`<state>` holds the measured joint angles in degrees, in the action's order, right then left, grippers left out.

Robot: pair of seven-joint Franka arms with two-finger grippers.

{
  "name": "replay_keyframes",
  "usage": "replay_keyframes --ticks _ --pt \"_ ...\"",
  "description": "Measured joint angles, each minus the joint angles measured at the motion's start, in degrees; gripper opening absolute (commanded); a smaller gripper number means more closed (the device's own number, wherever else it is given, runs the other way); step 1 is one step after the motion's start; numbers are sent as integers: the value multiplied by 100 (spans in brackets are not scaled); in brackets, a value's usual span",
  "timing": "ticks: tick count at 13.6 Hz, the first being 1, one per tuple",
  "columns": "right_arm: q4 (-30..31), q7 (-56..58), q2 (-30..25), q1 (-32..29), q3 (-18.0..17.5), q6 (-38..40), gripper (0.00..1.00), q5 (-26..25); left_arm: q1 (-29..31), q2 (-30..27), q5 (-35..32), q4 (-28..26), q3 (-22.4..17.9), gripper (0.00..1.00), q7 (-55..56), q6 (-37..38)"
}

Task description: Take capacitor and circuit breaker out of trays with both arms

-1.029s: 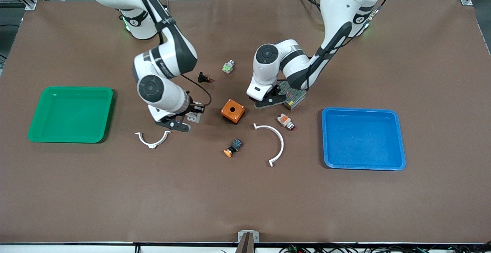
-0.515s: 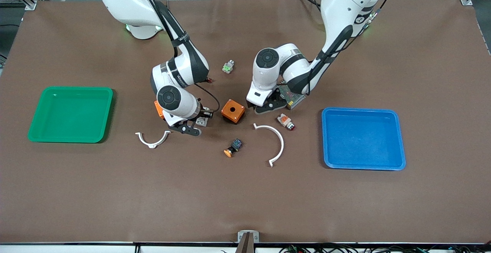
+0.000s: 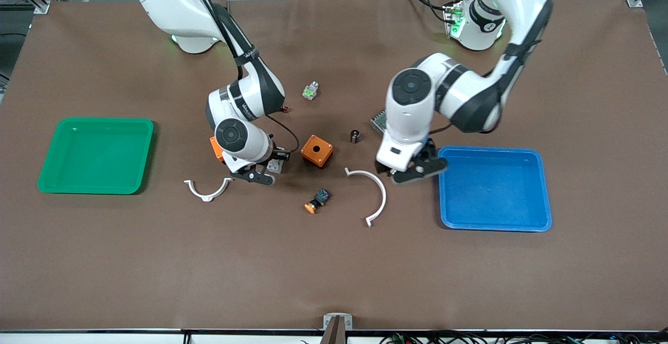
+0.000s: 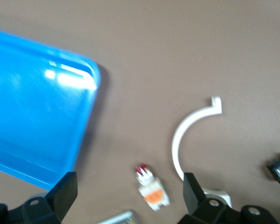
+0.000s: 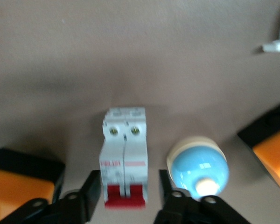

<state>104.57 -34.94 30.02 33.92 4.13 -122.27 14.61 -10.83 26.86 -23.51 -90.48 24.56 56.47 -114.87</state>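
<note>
**Both arms at the set-down, front and wrist views.** The green tray [image 3: 96,156] and blue tray [image 3: 493,187] hold nothing; both task parts lie on the table [image 3: 334,271] between them, so the removal appears essentially done.

(a) The right end effector [image 5: 129,181] is low over the table with its fingers [image 5: 91,186] slightly spread. The circuit breaker [image 5: 124,156] lies flat between them, red toggle end toward the wrist. One finger sits against its side and a gap shows at the other, so it is not pinched. Its own weight rests on the table, as a part just let go would lie. It was placed in a narrow free patch: an orange box [image 5: 18,184] lies just to one side of the end effector, and a blue-domed button [image 5: 198,165] with a second orange box [image 3: 316,151] to the other.

(b) The left end effector [image 4: 129,186] is spread wide and holds nothing. It hangs over a white-and-orange button [image 4: 151,193], with the blue tray's corner beside one finger and a white arc [image 4: 184,135] beside the other. The capacitor [image 3: 355,136] stands upright on the table, apart from this end effector and toward the second orange box. It is free of any grip.
</note>
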Motion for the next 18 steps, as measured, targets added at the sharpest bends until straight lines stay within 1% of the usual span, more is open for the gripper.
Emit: replay_keyframes --ticks 2,4,6,8,10,12,13,14,16,17,18 --pt "-147 9 -481 -30 91 853 100 -4 381 -86 163 386 9 100 -846 593" --pt "-157 235 -1258 -297 173 1634 100 -52 816 -266 437 568 12 100 -1652 1004" --pt "132 816 -2110 -765 204 2008 100 -159 1204 -536 542 624 14 100 -2415 1355" --pt "503 1461 -2725 -1351 220 2253 100 -354 1468 -810 745 634 20 100 -2941 1515" --pt "652 2143 -3012 -1966 231 2362 100 -732 1622 -1059 962 636 11 100 -3338 1605" --pt "628 2691 -3108 -2482 238 2403 100 -922 1649 -1291 1066 636 -83 100 -3665 1692" --pt "546 3022 -3124 -2723 238 2466 100 -937 1563 -1430 1188 636 -283 100 -3900 1772" --pt "405 3360 -3130 -2937 240 2562 100 -940 1382 -1585 1359 636 -624 100 -4180 1877" --pt "-5 3763 -3139 -3223 241 2868 100 -941 962 -1897 1732 632 -1433 100 -4740 2123" --pt "-253 3808 -3146 -3296 238 3079 100 -943 889 -2030 1869 629 -1680 100 -4997 2275" --pt "-511 3818 -3153 -3337 238 3295 100 -946 889 -2145 1938 625 -1809 100 -5190 2413"
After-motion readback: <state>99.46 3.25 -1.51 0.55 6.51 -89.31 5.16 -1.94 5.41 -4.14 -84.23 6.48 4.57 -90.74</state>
